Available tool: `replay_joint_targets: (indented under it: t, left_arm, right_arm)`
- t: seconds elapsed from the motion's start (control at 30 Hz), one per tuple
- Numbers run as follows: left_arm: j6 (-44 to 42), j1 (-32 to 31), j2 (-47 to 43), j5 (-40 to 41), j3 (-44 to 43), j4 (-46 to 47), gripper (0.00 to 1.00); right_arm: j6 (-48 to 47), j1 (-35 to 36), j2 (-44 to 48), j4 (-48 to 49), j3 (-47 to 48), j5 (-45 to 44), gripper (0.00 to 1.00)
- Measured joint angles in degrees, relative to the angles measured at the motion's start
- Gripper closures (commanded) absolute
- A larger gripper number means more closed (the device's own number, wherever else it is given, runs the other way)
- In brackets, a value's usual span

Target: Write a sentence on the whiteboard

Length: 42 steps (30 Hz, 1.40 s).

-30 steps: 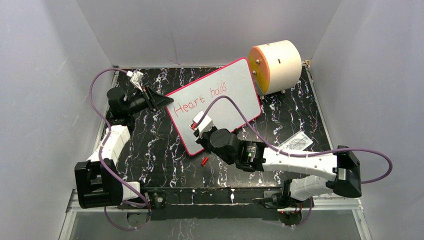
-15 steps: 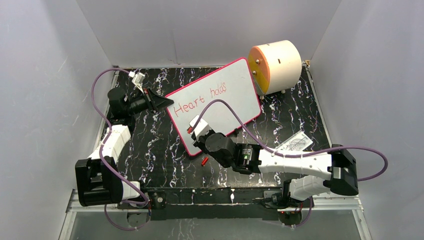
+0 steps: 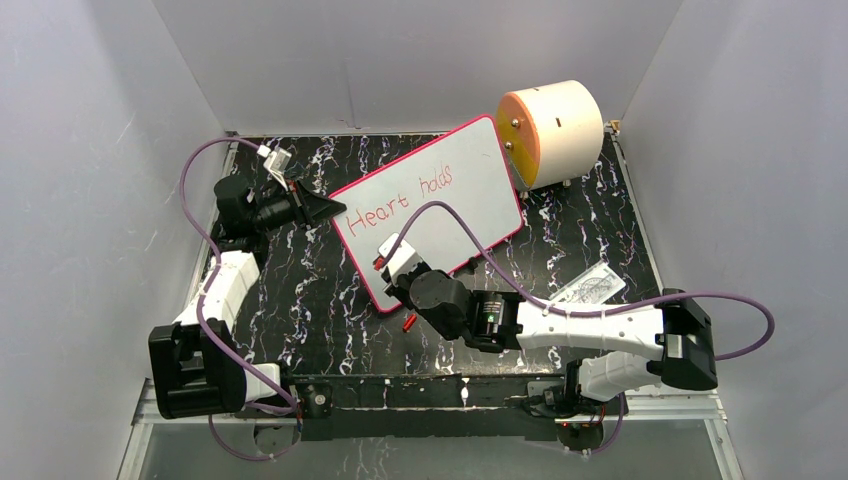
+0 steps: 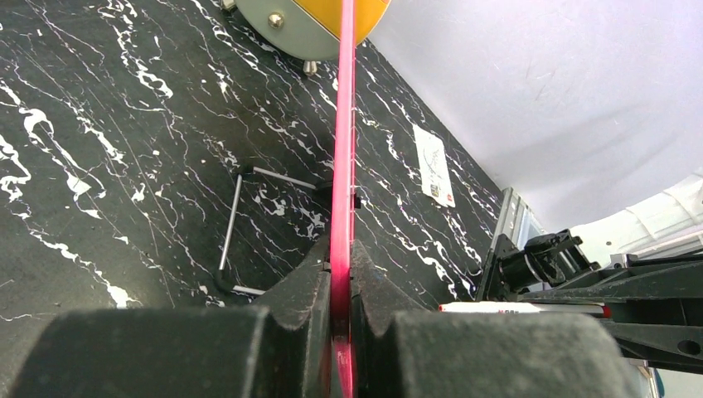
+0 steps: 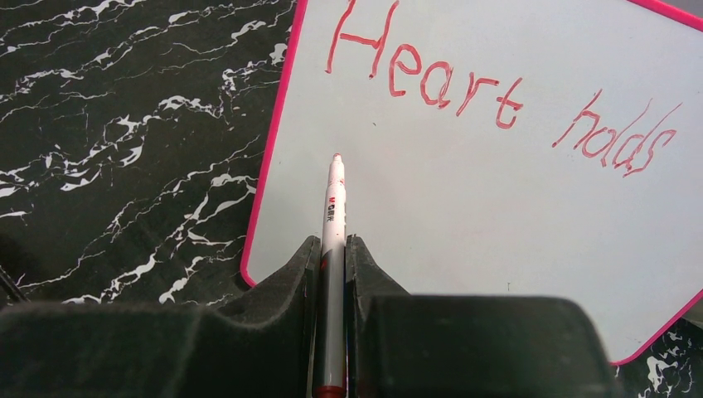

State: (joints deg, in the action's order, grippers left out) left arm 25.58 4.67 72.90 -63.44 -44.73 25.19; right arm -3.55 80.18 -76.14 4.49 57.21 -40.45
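Note:
The whiteboard [image 3: 470, 190], white with a pink-red rim, lies slanted across the black marbled table. The sentence [image 3: 395, 200] on it reads "Heart holds" [image 5: 423, 75] in thin red letters. My left gripper [image 3: 325, 207] is shut on the board's left rim [image 4: 342, 124], which runs edge-on between its jaws [image 4: 341, 265]. My right gripper [image 3: 392, 262] is shut on a white marker [image 5: 333, 215]. The marker's tip points at bare board below "Heart", near the left rim. Whether the tip touches the board does not show.
A cream cylinder with an orange face [image 3: 555, 130] stands just beyond the board's far right corner. A small red cap [image 3: 408, 322] lies by the board's near corner. A printed card [image 3: 592, 285] lies at the right. A wire stand [image 4: 236, 224] shows beneath the board.
My left gripper has closed on the whiteboard's rim. My right gripper has shifted slightly left and nearer with the marker, along the board's lower part.

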Motion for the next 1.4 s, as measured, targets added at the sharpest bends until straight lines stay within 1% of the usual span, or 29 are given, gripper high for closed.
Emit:
replay_joint_targets:
  t: [0.53,0.83,1.4]
  left_arm:
    - [-2.19,0.00,-1.03,0.35,-0.11,-2.51,1.00]
    - [-2.21,0.00,-1.03,0.39,-0.11,-2.54,1.00]
    - [-2.19,0.00,-1.03,0.39,-0.11,-2.54,1.00]
  right_arm:
    - [0.61,0.44,-0.02,-1.64,0.22,-1.66,1.00]
    - [2.32,0.48,-0.15,-4.59,0.85,-2.64,1.00]
    - [4.79,0.46,-1.09,-5.73,2.60,-3.37,1.00]
